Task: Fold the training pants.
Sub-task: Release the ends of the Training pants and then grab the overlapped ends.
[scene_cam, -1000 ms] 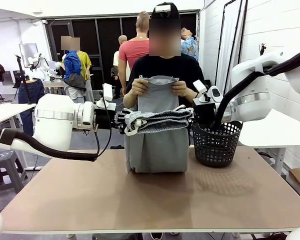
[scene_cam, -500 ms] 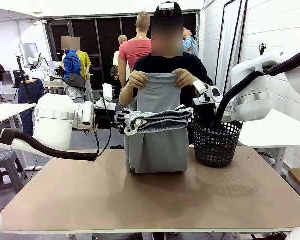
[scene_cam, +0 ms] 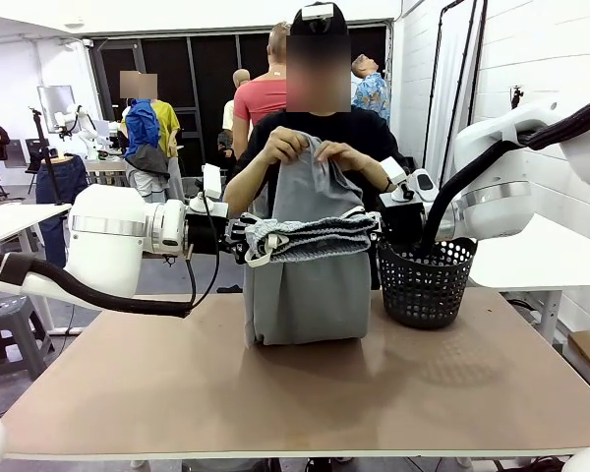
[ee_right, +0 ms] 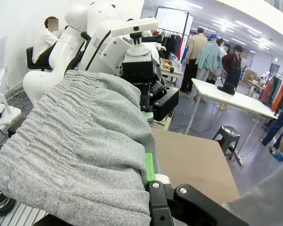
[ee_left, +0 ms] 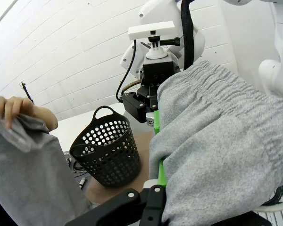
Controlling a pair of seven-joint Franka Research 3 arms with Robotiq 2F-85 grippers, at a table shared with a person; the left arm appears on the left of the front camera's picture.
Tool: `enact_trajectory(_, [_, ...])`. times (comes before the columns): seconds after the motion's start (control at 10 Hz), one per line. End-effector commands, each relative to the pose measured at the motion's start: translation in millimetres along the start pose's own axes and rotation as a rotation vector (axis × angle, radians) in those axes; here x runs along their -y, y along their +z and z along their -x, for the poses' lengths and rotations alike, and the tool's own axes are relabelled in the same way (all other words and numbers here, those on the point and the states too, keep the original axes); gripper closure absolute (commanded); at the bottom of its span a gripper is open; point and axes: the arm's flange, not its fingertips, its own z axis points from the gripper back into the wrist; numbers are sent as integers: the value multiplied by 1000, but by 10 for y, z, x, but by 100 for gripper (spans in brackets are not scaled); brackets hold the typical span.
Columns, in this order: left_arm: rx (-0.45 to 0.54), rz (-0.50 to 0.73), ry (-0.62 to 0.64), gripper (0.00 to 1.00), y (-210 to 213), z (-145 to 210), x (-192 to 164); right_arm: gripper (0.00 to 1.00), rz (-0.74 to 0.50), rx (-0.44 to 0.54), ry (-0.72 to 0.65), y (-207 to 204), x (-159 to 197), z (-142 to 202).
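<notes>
The light grey training pants [scene_cam: 305, 285] hang by their gathered waistband [scene_cam: 310, 236], stretched level between my two grippers above the table. My left gripper [scene_cam: 244, 240] is shut on the waistband's left end and my right gripper [scene_cam: 376, 228] on its right end. The legs drop to the tabletop and rise again to the person's hands [scene_cam: 287, 146], which bunch the leg ends at chest height. In the left wrist view the waistband [ee_left: 217, 141] covers my left gripper [ee_left: 161, 175]. In the right wrist view the waistband [ee_right: 85, 141] drapes over my right gripper [ee_right: 150, 169].
A black mesh basket [scene_cam: 425, 285] stands on the brown table [scene_cam: 295, 393] at the back right, close under my right gripper; the left wrist view shows this basket [ee_left: 106, 153] too. The person stands at the far edge. Other people and tables lie farther off.
The person's hands have lifted the leg ends a little and drawn them together into a bunch. Both grippers hold the waistband where they were.
</notes>
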Motion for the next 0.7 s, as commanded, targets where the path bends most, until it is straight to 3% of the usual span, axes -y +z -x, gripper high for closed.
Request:
enact_trajectory(0.0, [3, 1, -5, 100, -11, -32, -9, 100, 9, 36, 10, -4, -50, -6])
enact_trajectory(0.6, [3, 1, -5, 100, -11, -32, -9, 100, 9, 36, 10, -4, -50, -6])
